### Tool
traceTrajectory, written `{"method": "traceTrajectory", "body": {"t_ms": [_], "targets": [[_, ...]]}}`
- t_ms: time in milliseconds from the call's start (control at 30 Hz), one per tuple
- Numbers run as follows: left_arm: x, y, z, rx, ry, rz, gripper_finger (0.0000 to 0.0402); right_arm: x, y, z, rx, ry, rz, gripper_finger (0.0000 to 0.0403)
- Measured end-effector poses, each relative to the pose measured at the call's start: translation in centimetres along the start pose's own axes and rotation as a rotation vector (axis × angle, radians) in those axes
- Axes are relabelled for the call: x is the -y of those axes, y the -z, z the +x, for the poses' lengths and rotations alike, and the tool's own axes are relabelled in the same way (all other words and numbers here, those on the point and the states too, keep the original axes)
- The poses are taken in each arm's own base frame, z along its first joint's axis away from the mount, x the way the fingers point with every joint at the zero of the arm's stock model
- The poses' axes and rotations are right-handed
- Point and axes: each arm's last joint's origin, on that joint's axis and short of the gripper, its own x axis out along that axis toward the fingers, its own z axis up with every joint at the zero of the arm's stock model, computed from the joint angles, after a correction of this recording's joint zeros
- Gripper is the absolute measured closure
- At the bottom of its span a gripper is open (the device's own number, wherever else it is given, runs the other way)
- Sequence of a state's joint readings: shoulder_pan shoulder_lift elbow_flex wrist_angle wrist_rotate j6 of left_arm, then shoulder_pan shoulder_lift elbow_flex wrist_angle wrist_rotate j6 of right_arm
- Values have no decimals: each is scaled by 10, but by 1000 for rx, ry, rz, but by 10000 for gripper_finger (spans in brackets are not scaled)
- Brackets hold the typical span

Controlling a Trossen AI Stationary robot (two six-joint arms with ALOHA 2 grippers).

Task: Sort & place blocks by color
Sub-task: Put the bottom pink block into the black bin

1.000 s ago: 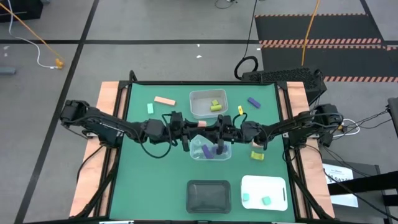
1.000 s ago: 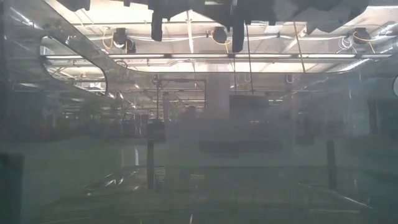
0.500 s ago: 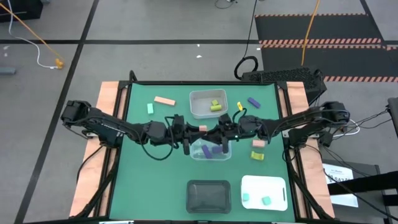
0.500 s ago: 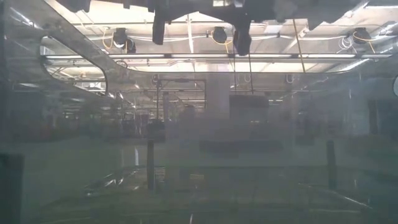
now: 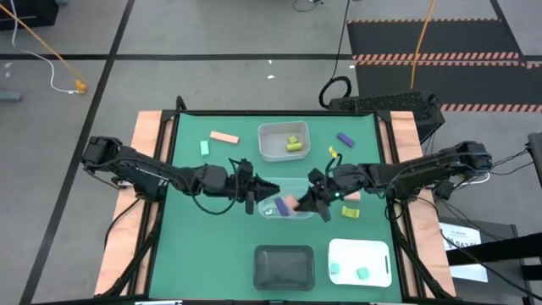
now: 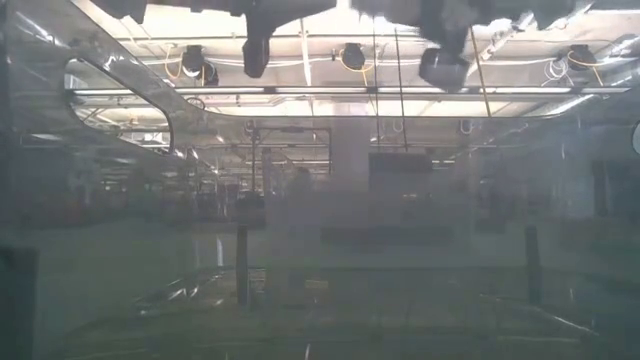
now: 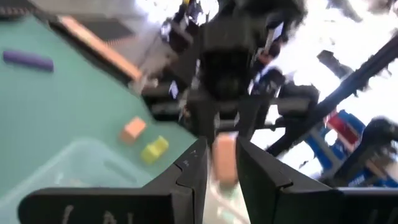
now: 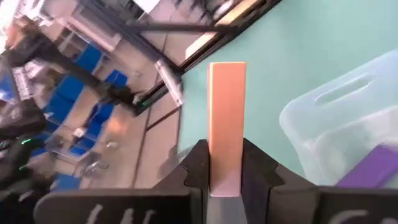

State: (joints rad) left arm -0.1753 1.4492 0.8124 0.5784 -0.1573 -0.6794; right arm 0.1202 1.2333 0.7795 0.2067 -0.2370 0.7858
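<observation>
The left gripper (image 5: 269, 187) hangs over the left end of the clear plastic tray (image 5: 273, 208) of purple blocks (image 5: 282, 206). Its jaws stand narrow with nothing seen between them, so it looks done with its part and is simply waiting clear. Just ahead of its fingertips, the long salmon-pink rectangular block (image 8: 226, 118) stands pinched by one end between the shut jaws of the right gripper (image 5: 306, 196). That end grip leaves most of the block's length free beyond the jaws, probably for setting it down cleanly. Since this tray holds purple, the block likely belongs elsewhere.
</observation>
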Motion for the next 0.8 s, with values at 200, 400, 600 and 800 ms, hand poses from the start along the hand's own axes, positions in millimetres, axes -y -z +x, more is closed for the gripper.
{"method": "traceTrajectory", "body": {"t_ms": [200,400,600,800], "targets": [[-5,4,-2,-71,-56,2,319,-16,19,5,-110,-69,72,363],[-12,4,-4,-108,-102,23,319,-40,48,10,-129,-62,119,363],[-12,2,-3,-99,-92,93,319,-60,75,17,-44,-32,177,363],[-10,5,-3,-130,-66,33,319,-76,107,45,0,-109,266,363]]}}
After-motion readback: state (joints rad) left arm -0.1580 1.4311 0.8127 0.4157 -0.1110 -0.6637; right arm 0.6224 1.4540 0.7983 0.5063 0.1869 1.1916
